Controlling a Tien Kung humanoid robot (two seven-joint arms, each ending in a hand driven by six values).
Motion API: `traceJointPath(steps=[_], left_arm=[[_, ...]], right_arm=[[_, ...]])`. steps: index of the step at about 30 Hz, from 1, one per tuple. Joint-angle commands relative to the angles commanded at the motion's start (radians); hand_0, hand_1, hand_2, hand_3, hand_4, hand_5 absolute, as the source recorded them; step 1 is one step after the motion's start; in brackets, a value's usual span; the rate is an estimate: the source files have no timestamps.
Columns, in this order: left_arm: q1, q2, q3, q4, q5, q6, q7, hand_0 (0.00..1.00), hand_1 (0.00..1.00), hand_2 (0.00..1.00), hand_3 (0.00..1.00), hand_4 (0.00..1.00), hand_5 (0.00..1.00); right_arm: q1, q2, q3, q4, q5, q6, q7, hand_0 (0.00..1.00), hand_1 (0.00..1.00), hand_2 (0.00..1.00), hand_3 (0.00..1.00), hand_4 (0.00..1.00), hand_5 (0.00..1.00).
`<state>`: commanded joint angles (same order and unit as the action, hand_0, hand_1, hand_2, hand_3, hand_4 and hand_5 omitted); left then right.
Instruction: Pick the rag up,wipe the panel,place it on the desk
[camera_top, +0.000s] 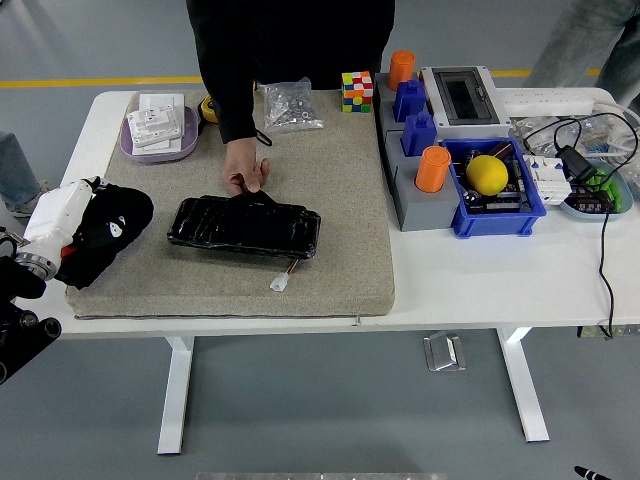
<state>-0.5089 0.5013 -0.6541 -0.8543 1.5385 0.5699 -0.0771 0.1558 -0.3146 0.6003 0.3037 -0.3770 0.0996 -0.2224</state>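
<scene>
Fingers of the left hand (100, 225) are hidden: black hand merged with a dark bundle at the left edge of the frame, so I can't tell how far they're curled or whether they actually grip it. If that bundle is the rag (88, 258), it sits under and around the hand on the mat's (340, 200) left edge, apart from the panel. Can't separate cloth from hand with confidence. White forearm comes in from the lower left. Right hand not visible.

Step, as I read it: pick-up of the rag, or just after it; wipe not started, since the hand is left of the panel with bare mat between them.

Next move needs: confirm the grasp, lift clear of the mat, carry right to the panel's left end, then press down and stroke along its length. Watch the short lead with a white plug (280, 282) at the panel's lower right edge, it could snag.

Mid frame: panel (245, 227), black and glossy, lies flat on the mat, long axis left to right.

Farther up: a person's hand (245, 172) grips the panel's upper edge near its middle, apparently steadying it. Wipe path should stay off those fingers.
</scene>
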Motion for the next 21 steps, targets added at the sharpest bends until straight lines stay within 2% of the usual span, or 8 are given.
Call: traceJointPath(steps=[5,9,21], left_arm=[[-0.016,0.009,-0.011,-0.052,0.038,-0.016,0.041,0.278,0.185,0.569,0.541,0.494,0.103],[-0.037,0.001,-0.002,-0.078,0.053,-0.021,0.066,0.277,0.185,0.569,0.541,0.493,0.097],[-0.09,-0.054,0.072,-0.034,0.06,-0.032,0.106,0.273,0.186,0.569,0.541,0.492,0.096]], right_arm=[[0.001,-0.002,-0.002,0.0,0.001,0.0,0.0,0.787,0.695,0.724,0.661,0.998,0.567],[0.002,-0.005,-0.002,-0.001,0.0,0.0,0.0,0.787,0.695,0.723,0.66,0.998,0.567],[-0.001,-0.012,-0.013,-0.002,0.002,0.003,0.004,0.787,0.695,0.723,0.66,0.998,0.567]])
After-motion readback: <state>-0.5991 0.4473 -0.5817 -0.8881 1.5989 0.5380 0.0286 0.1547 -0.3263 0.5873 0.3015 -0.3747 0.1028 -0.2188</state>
